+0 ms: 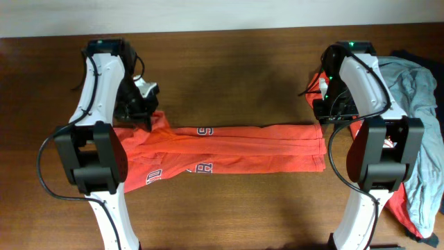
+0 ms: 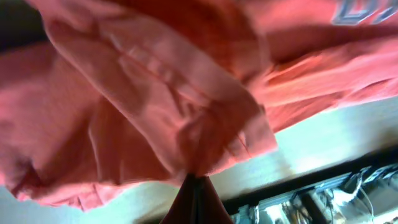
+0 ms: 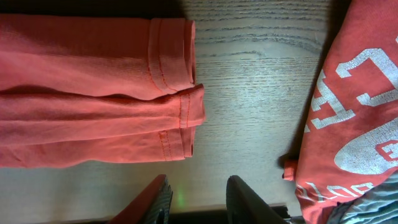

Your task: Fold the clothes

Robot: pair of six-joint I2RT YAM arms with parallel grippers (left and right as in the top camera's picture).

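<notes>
The orange-red T-shirt (image 1: 229,149) lies across the table as a long folded band, with white lettering showing along it. At its upper left corner my left gripper (image 1: 142,114) is shut on a bunch of the fabric. In the left wrist view the cloth (image 2: 155,93) is gathered right at the closed fingertips of that gripper (image 2: 196,182). My right gripper (image 1: 323,110) hovers just past the shirt's right end. In the right wrist view it (image 3: 196,199) stands open over bare wood, with the shirt's hem (image 3: 168,93) apart from it.
At the right edge of the table is a pile: a grey-blue shirt (image 1: 416,139) draped over a second red shirt (image 1: 409,212). The red shirt's white lettering (image 3: 354,106) shows close to my right fingers. Both arm bases stand at the front of the table.
</notes>
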